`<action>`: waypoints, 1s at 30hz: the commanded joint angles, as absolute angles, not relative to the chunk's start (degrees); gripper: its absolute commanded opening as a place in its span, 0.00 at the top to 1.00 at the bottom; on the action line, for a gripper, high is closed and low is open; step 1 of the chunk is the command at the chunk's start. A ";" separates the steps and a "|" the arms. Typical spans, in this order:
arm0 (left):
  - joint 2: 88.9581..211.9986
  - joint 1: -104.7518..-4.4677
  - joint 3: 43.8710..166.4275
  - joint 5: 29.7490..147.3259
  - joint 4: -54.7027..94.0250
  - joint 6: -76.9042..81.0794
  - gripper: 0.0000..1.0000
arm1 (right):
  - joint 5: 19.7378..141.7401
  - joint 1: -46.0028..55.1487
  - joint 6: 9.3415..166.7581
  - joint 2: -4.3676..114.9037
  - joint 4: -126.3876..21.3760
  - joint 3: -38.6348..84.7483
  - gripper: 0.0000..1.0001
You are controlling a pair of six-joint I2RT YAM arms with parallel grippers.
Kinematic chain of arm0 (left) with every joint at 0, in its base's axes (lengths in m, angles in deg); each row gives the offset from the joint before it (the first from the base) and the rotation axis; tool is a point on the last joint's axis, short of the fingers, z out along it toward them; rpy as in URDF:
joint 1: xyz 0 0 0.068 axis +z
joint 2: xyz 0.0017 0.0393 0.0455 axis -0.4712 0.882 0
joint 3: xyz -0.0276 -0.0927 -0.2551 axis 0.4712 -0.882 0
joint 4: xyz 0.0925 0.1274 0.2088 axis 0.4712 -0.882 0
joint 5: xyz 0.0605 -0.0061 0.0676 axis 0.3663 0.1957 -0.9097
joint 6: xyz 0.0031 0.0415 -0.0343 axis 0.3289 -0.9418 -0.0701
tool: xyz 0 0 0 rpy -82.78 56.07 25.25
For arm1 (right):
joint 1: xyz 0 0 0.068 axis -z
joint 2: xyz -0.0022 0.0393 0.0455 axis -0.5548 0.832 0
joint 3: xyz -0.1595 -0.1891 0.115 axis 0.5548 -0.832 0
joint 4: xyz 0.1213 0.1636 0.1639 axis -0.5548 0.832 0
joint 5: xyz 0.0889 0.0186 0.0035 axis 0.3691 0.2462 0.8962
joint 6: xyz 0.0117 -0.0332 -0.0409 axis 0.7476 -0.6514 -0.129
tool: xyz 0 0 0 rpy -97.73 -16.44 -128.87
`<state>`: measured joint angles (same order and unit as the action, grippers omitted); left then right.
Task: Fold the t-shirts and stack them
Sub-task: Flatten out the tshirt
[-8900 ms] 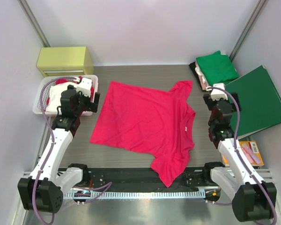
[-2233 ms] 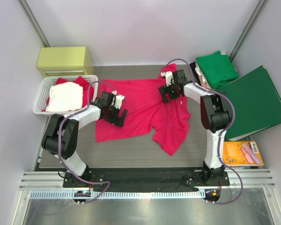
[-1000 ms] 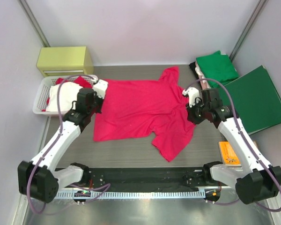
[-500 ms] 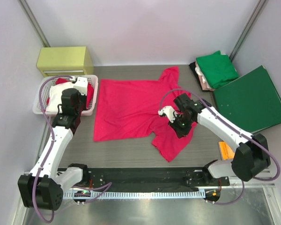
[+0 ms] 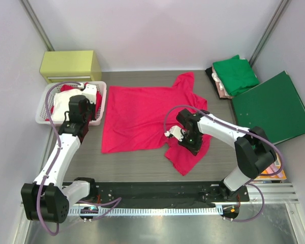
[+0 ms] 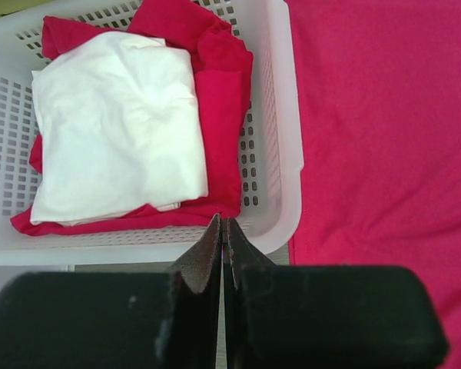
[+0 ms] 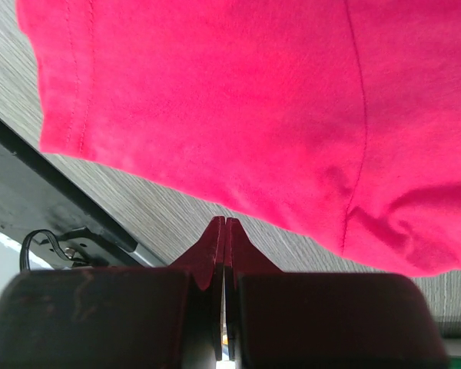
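The pinkish-red t-shirt point(image 5: 140, 119) lies spread on the table, one sleeve toward the back point(image 5: 185, 81) and one toward the front point(image 5: 185, 160). My right gripper point(image 5: 192, 144) hovers over the front sleeve, jaws shut and empty; in the right wrist view its tips point(image 7: 224, 223) sit over bare table just off the sleeve point(image 7: 238, 100). My left gripper point(image 5: 82, 113) is shut with nothing in it, above the near right corner of the white basket point(image 6: 288, 154), left of the shirt point(image 6: 384, 131). A folded green t-shirt point(image 5: 236, 73) tops a pale one point(image 5: 219, 86) at back right.
The basket point(image 5: 43, 119) holds a folded white cloth point(image 6: 115, 131) on red cloth. A yellow-green box point(image 5: 71, 65) stands behind it. A dark-green folder point(image 5: 272, 109) lies at the right, an orange packet point(image 5: 275, 173) in front of it. A black rail point(image 5: 152, 193) runs along the near edge.
The right gripper swept from the shirt's right side over to the front sleeve and shut. The left arm drew back from the shirt's left edge to the basket. The shirt lies still.
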<state>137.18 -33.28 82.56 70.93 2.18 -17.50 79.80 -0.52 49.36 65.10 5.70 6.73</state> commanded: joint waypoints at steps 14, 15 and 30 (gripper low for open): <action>138.18 -32.94 84.13 72.19 2.97 -17.84 1.00 | 77.67 -9.98 49.42 70.69 -0.45 1.39 0.99; 138.00 -32.94 84.13 72.10 2.88 -18.02 1.00 | 77.32 -9.98 49.33 70.87 -0.63 1.04 0.99; 140.02 -32.94 85.36 72.98 3.06 -17.84 1.00 | 73.36 -5.94 46.96 63.57 4.02 -4.33 0.99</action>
